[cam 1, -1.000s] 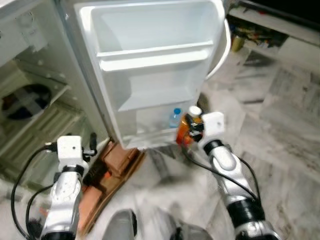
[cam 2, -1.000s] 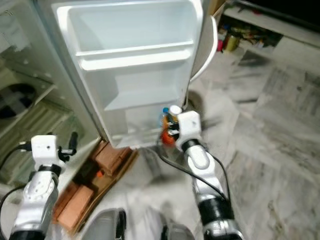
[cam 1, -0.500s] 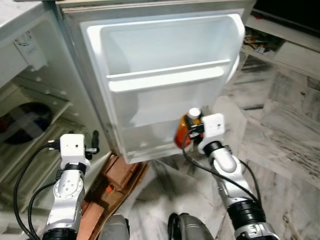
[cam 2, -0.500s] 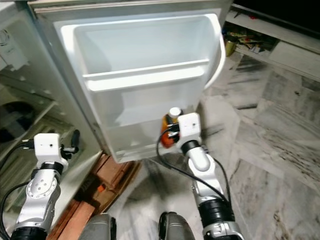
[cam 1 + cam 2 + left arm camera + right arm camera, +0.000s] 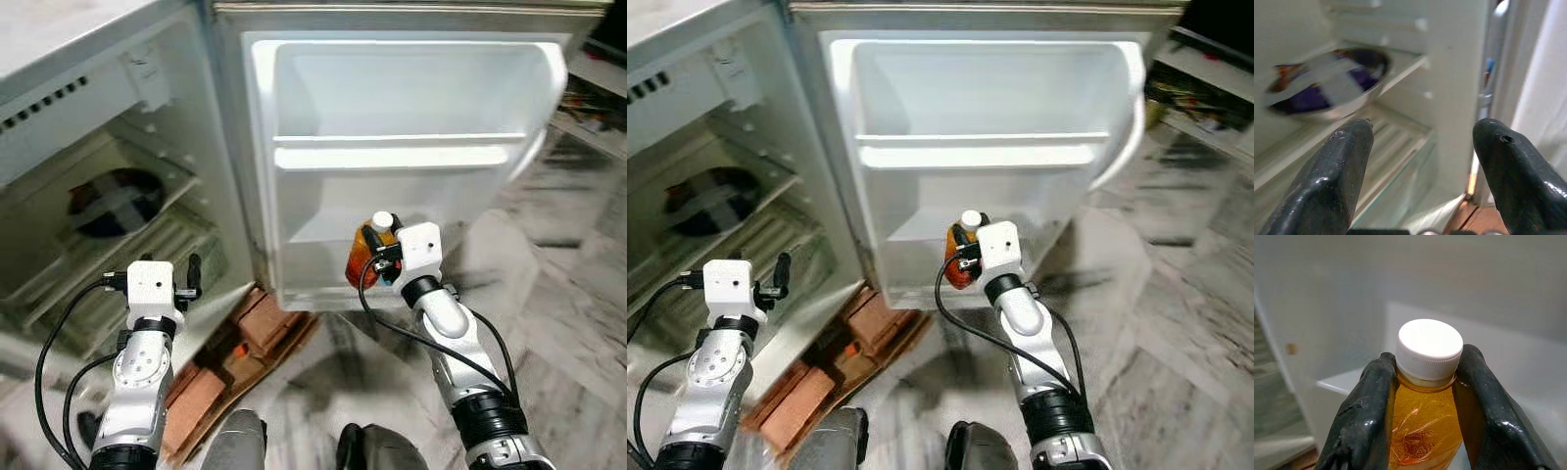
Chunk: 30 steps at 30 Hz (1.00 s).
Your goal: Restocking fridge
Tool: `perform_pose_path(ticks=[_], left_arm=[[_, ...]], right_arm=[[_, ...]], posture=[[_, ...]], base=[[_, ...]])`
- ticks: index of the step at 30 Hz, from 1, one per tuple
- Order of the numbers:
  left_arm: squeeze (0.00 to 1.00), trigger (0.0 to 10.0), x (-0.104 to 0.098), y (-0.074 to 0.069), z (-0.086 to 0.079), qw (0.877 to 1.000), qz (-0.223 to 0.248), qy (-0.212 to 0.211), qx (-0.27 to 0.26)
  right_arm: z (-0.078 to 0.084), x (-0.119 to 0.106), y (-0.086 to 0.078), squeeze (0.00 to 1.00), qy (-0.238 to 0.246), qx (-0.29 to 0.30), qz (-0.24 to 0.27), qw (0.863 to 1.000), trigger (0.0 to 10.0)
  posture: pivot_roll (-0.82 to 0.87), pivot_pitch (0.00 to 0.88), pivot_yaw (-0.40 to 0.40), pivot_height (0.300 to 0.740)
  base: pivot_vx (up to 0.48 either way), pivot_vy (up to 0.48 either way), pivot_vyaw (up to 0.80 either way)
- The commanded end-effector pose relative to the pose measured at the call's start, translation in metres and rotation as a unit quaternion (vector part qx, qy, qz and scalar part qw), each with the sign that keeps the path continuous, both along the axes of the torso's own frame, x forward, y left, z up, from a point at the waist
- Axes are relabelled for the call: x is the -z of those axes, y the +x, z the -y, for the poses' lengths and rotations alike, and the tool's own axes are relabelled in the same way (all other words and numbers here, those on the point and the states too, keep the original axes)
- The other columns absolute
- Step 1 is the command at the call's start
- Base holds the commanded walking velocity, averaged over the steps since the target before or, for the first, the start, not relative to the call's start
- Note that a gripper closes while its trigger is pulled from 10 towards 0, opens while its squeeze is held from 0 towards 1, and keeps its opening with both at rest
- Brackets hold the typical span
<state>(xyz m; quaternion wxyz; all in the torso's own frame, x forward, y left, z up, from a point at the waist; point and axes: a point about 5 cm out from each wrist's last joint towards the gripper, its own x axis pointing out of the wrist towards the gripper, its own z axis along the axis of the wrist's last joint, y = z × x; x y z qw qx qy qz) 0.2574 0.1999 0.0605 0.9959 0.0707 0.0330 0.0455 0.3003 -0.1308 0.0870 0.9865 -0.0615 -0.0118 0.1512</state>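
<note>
Clamped on the neck of a bottle (image 5: 1422, 431) of orange drink, just under its white cap (image 5: 1429, 348), the right gripper (image 5: 380, 257) holds it upright in front of the open fridge door (image 5: 411, 88). Beyond the fingertips lies the door's lower shelf (image 5: 921, 227), slightly below the bottle's base as far as I can tell.

The grip is high and narrow, so the bottle could swing or slip down between the fingers (image 5: 1364, 416) if the arm jolts. It could also catch the shelf's front lip and tip if brought in too low.

That arm reaches forward with the elbow bent and the wrist level. The left gripper (image 5: 1418, 161) has its fingers spread wide and empty, pointing towards the fridge's inner racks, where a bowl (image 5: 1327, 83) sits beyond them.
</note>
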Motion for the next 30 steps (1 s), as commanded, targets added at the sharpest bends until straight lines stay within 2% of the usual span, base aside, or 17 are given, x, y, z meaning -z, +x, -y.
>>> perform_pose_path(ticks=[1, 9, 18, 30], left_arm=[[0.00, 10.0, 0.003, -0.003, 0.001, 1.000, -0.007, 0.003, 0.000], [0.00, 10.0, 0.001, -0.003, 0.003, 1.000, 0.000, -0.004, 0.013], [0.00, 10.0, 0.001, -0.003, 0.003, 1.000, 0.002, -0.004, 0.015], [0.00, 10.0, 0.001, -0.003, 0.004, 1.000, 0.003, -0.003, 0.015]], right_arm=[[0.002, -0.007, 0.002, 0.00, 0.001, 0.003, 0.019, 1.000, 10.0], [0.010, -0.007, 0.004, 0.00, -0.001, 0.035, 0.019, 0.999, 10.0], [0.013, -0.004, 0.004, 0.00, -0.003, 0.047, 0.010, 0.999, 10.0], [0.014, 0.001, 0.002, 0.00, -0.015, 0.048, -0.004, 0.999, 10.0]], posture=[[0.09, 0.130, -0.038, 0.740], [0.09, 0.135, -0.036, 0.740], [0.09, 0.136, -0.035, 0.740], [0.09, 0.135, -0.037, 0.740]], base=[[0.000, 0.000, 0.80], [0.000, 0.000, 0.06], [0.000, 0.000, 0.00], [0.270, 0.000, 0.00]])
